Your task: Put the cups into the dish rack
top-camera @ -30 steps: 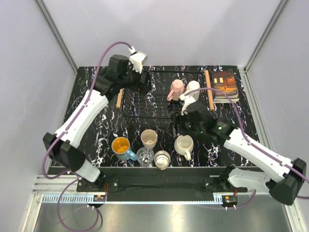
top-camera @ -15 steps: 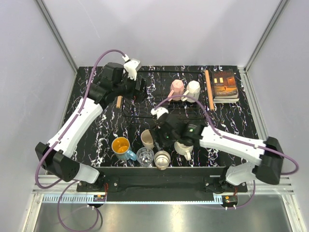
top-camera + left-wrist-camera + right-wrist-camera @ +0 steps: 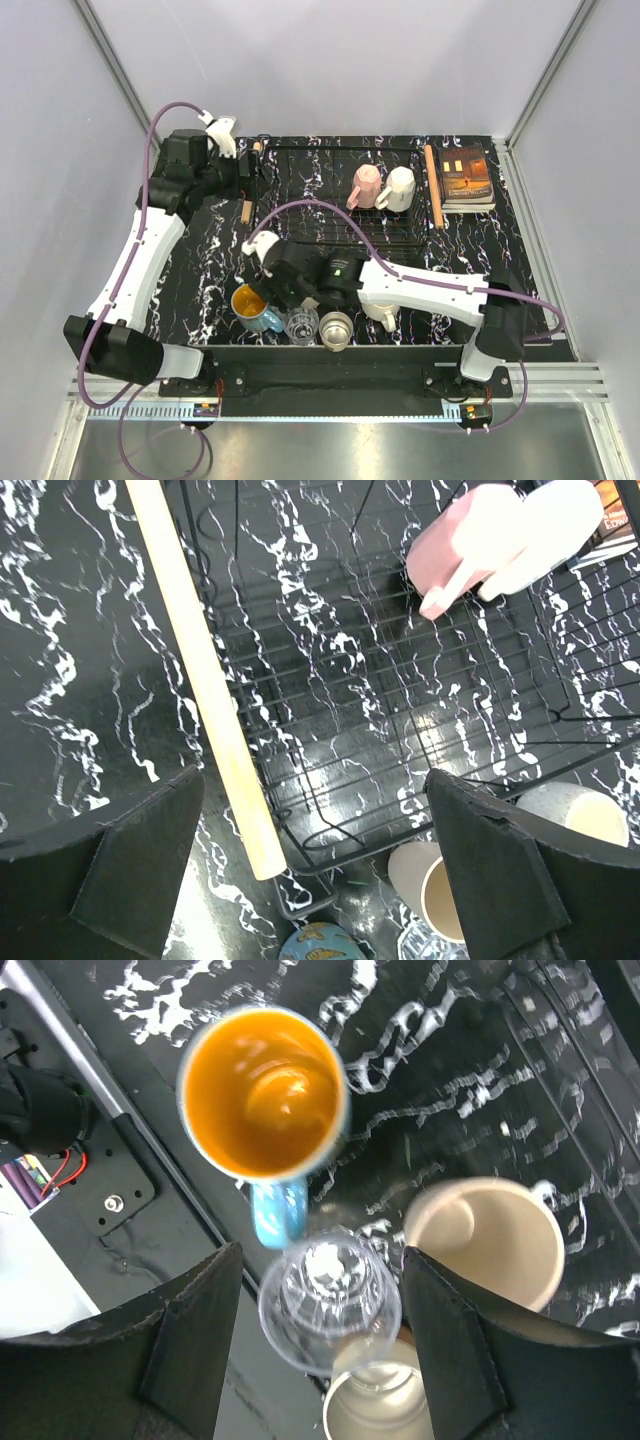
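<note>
Top view: the rack (image 3: pixel 310 195) sits at the back of the tabletop (image 3: pixel 200 270), with a pink mug (image 3: pixel 365 186) and a white mug (image 3: pixel 398 188) inside. The other cups (image 3: pixel 336 328) cluster at the front.

Left wrist view: the left end effector (image 3: pixel 312 810) is spread and empty, above the rack's wooden handle (image 3: pixel 200 680).

Right wrist view: the right end effector (image 3: pixel 320 1290) is spread above the cups (image 3: pixel 330 1305), not pinching any (they crowd close). Closing now would touch nothing.
</note>
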You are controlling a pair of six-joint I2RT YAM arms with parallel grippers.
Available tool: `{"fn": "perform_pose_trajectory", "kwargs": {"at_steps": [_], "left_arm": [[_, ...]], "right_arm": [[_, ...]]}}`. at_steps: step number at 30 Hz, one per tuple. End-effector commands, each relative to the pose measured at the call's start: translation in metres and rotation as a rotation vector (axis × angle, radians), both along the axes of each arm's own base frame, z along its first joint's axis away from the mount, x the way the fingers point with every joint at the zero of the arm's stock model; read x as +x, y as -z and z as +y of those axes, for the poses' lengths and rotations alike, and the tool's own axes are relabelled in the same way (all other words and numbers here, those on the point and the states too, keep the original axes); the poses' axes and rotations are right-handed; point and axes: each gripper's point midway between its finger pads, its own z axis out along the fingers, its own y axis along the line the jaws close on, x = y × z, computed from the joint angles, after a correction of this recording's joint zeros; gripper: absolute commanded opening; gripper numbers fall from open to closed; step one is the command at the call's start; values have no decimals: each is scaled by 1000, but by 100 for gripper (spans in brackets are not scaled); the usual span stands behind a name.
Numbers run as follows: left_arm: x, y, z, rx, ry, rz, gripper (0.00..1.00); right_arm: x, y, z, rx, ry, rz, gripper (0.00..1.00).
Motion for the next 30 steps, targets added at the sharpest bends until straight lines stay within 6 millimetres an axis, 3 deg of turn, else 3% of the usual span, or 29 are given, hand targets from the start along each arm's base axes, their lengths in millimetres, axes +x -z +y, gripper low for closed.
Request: {"fn": "perform_pose_trajectory", "kwargs": {"at_steps": [1, 7, 9, 14, 24, 30], "left_arm": [[0, -24, 5, -86, -6, -58, 97], [11, -23, 36, -111, -91, -46, 97], [11, -18, 39, -126, -100, -27, 97], [9, -13, 50, -141, -124, -11, 97], [9, -25, 64, -157, -149, -41, 97], [10, -28, 64, -169, -150, -41, 97]], "right_arm": [[-3, -8, 31, 10, -114, -71, 72], [-19, -11, 64, 18, -240, -98, 70], [-22, -17, 73, 35, -265, -106, 70], [-29, -6, 92, 35, -309, -77, 70], [-28, 44, 98, -73, -368, -67, 66], [-31, 58, 101, -79, -389, -11, 58]]}}
